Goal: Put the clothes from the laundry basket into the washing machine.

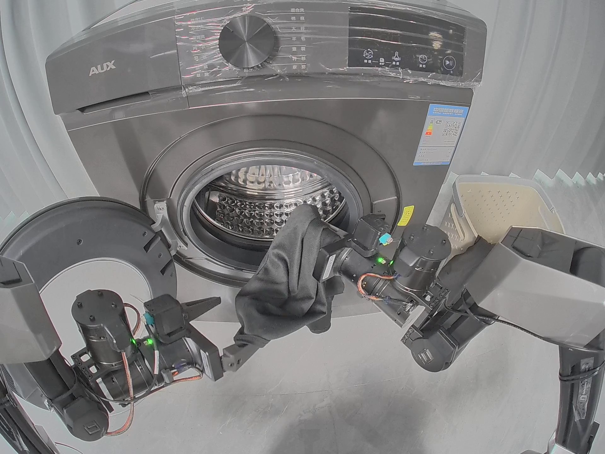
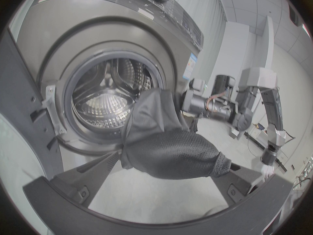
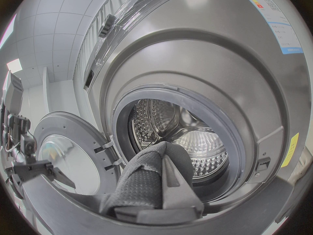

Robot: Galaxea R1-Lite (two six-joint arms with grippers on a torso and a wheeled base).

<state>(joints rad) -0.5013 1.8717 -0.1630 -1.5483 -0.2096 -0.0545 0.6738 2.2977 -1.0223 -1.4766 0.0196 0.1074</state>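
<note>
1. The floor [image 1: 353, 386] nearest the robot is pale grey and smooth, and it runs up to the foot of the machine.
2. Low on the near left, the left gripper [image 1: 232, 324] has its two dark fingers spread wide. The bottom end of the black garment [image 1: 287, 279] hangs between them, and neither finger is pressed onto it.
3. The garment is a dark, limp piece of cloth, bunched and folded. Part of it is smooth and part is a mesh-like knit, which is plain in the left wrist view. It hangs in the air in front of the lower right part of the machine's opening. Its top reaches the rim of the opening, and its lower end trails down toward the left gripper.
4. From the right, the right gripper [image 3: 156, 173] is clamped on the upper part of the garment, with cloth bunched around its fingers.
5. The round door [image 1: 82, 234] stands swung open to the left.
6. Behind it is the grey washing machine [image 1: 265, 115], which has a dial and a dark panel under clear film. The perforated steel drum [image 1: 271, 209] shines inside the opening.
7. A cream laundry basket [image 1: 498, 203] sits just to the right of the machine.
8. A pale curtain [image 1: 542, 64] hangs behind everything, under a ceiling [image 3: 55, 23] of white tiles.
</note>
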